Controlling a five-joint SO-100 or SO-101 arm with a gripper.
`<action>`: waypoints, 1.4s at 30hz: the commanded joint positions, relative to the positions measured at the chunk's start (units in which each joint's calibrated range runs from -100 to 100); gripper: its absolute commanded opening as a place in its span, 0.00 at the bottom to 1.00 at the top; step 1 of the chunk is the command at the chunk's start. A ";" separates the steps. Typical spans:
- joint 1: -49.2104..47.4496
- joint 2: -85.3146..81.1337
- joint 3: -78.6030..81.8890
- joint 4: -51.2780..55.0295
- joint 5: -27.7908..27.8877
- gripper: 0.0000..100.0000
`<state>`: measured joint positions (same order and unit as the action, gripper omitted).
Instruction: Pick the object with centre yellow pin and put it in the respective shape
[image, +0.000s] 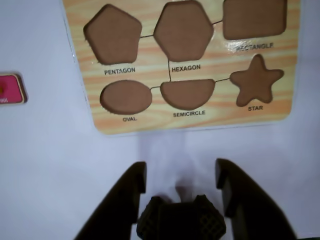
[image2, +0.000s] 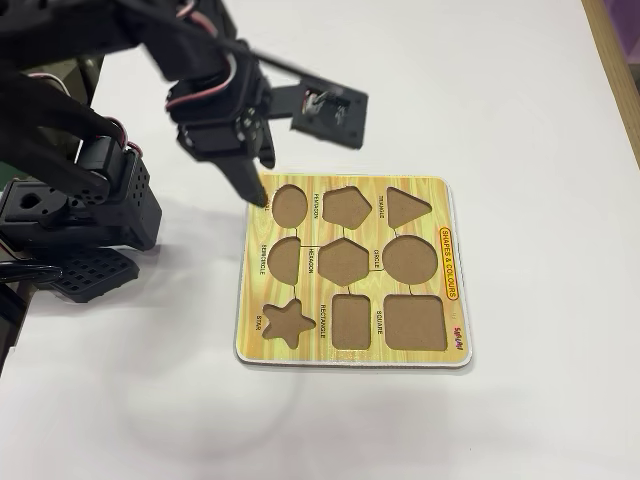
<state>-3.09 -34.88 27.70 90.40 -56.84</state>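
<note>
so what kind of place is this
Probably a hobby or lab desk set up for robot practice: a plain white table, a child's shape board with labelled cut-outs, and a small black arm with exposed wiring.

Yellow wood-grain board (image2: 345, 350), brown cut-outs, pink piece (image: 11, 89).

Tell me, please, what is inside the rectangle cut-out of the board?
Nothing: the rectangle cut-out shows only its bare brown floor. In the wrist view its top runs out of frame; the pink piece lies off the board.
</note>
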 joint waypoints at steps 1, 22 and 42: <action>-6.58 4.84 -8.45 2.16 0.14 0.16; -36.85 25.51 -25.09 1.30 0.25 0.17; -45.35 52.96 -46.22 1.21 0.25 0.16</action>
<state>-47.80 16.58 -14.39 92.03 -56.84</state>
